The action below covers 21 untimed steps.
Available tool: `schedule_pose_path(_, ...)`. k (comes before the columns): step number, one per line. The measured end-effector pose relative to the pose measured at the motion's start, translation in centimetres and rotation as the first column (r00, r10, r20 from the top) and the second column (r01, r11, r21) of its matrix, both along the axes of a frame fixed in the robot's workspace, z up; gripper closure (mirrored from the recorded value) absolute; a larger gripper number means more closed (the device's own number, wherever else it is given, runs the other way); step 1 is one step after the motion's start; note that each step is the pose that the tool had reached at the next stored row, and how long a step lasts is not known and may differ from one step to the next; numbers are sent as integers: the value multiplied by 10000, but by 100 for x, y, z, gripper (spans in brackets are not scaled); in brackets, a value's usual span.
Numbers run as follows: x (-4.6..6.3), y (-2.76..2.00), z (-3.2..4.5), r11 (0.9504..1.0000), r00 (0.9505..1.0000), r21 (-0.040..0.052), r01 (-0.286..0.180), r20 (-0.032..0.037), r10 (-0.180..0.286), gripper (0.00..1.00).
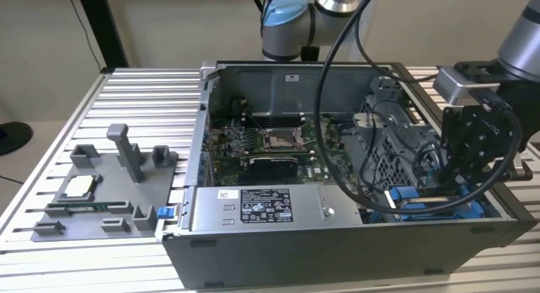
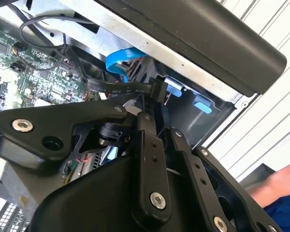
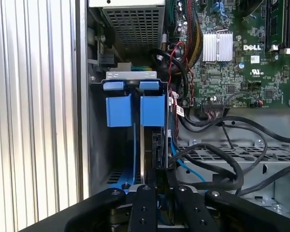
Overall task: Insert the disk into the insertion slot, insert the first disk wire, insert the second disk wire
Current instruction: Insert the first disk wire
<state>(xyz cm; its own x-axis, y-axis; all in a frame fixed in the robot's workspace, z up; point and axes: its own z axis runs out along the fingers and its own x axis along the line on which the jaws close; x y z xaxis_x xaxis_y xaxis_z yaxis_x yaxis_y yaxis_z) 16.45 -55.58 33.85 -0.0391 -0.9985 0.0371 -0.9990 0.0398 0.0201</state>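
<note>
The disk's blue carrier frame [image 3: 135,108] sits inside the insertion slot [image 3: 97,145], the grey metal bay in the case's corner; in the exterior view the blue frame [image 1: 413,199] shows low at the exterior view's right. My gripper [image 1: 453,190] reaches down into that corner. In the second wrist view my gripper [image 2: 153,104] is shut on a black connector [image 2: 157,89] of a flat black wire [image 2: 111,88], held close to the blue frame [image 2: 171,88]. In the first wrist view the gripper [image 3: 157,186] stands at the near end of the bay, a dark wire end between its fingers.
The open computer case [image 1: 337,255] stands on a ribbed aluminium table [image 1: 143,97]. Loose black cables [image 3: 222,159] loop beside the bay, with the motherboard [image 1: 270,144] and a power-supply box [image 1: 270,207] nearby. A grey fixture [image 1: 110,192] stands at the exterior view's left. A person's hand [image 2: 280,183] rests outside the case.
</note>
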Motion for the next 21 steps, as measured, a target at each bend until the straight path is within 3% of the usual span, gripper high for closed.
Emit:
schedule_pose_path(7,0,1,-63,10000,10000,-39,54,6,-54,100)
schedule_pose_path(21,0,1,-69,10000,10000,-40,55,6,-55,100)
